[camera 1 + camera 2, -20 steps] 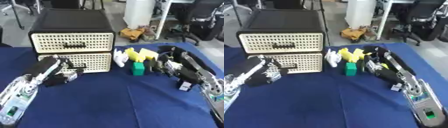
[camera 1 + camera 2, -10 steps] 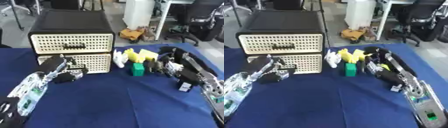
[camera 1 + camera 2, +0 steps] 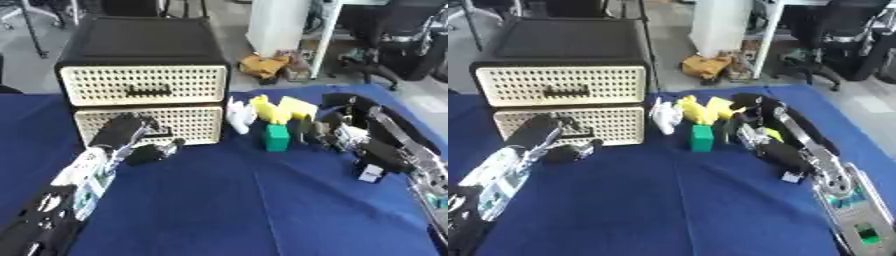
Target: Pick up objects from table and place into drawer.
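Left robot hand (image 3: 131, 137) sits right at the front of the lower drawer (image 3: 149, 125), fingers curled at about the height of its dark handle; contact with the handle cannot be confirmed, nor whether anything is held. Lower drawer looks closed, as does the upper drawer (image 3: 144, 86). Judgement: the drawer has to come open toward the robot before anything goes in, and the left robot hand is the nearer one for that.

Right robot hand (image 3: 756, 136) is among the objects, to the right of the cabinet. Its fingers are dark against dark parts; open or closed cannot be told. Green block (image 3: 276, 137) stands upright just to its left, yellow pieces (image 3: 282, 109) just beyond it, a white object (image 3: 238, 116) further left, beside the drawer front. All rest on the blue surface (image 3: 254, 200).

Path from the objects to the drawer runs leftward past the white object.
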Controlling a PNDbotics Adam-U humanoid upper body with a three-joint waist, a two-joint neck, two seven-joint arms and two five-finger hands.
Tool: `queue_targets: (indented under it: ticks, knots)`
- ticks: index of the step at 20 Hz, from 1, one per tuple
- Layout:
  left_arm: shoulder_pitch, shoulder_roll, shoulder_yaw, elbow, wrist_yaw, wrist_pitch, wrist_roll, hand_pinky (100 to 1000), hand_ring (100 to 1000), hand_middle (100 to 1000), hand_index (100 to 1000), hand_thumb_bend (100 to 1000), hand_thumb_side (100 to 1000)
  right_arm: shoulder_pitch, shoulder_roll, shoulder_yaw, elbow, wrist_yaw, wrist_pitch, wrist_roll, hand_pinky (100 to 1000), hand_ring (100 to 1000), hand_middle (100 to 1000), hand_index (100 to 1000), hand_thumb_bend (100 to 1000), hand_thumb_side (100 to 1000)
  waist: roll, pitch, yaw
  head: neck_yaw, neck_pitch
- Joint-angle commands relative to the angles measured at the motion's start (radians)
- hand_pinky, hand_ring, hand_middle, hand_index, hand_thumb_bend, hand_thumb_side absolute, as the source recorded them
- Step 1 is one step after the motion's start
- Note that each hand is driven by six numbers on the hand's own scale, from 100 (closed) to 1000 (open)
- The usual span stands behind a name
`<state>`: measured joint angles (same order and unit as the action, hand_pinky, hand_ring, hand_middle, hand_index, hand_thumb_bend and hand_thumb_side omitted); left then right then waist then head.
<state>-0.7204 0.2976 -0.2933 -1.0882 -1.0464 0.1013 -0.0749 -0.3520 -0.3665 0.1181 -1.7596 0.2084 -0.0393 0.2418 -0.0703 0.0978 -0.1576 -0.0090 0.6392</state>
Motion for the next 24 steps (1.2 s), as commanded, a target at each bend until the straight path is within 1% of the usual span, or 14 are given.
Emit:
queue_targets:
  ticks: [1,7,16,21,24]
  knots:
    - [-0.034,-0.007,0.018,0.025,-0.036,0.004,0.03,100,100,100,742,563,946,-0.017,-0.013,-0.003,-0.012,-0.008,-0.002,0.003,612,719,754,885,100,670,0.0,-0.01,-0.003,0.006,-0.011]
    - [-0.038,-0.013,0.035,0.078,-0.082,0.012,0.056,100,100,100,750,567,946,-0.017,-0.012,-0.003,-0.011,-0.009,-0.003,0.004,611,719,754,884,100,672,0.001,-0.009,-0.006,0.008,-0.011]
    - [-0.037,-0.015,0.056,0.133,-0.111,0.018,0.07,100,100,100,745,567,955,-0.015,-0.011,-0.003,-0.009,-0.01,-0.004,0.004,610,719,753,884,100,673,0.004,-0.009,-0.008,0.006,-0.01]
    - [-0.03,-0.015,0.055,0.146,-0.117,0.011,0.049,100,100,100,695,567,957,-0.014,-0.011,-0.004,-0.009,-0.01,-0.005,0.003,610,719,753,883,100,674,0.006,-0.008,-0.008,0.003,-0.009]
    - [-0.024,-0.012,0.051,0.148,-0.122,0.005,0.018,100,100,100,655,565,961,-0.013,-0.011,-0.004,-0.008,-0.01,-0.005,0.003,610,720,753,883,100,674,0.006,-0.009,-0.007,0.002,-0.009]
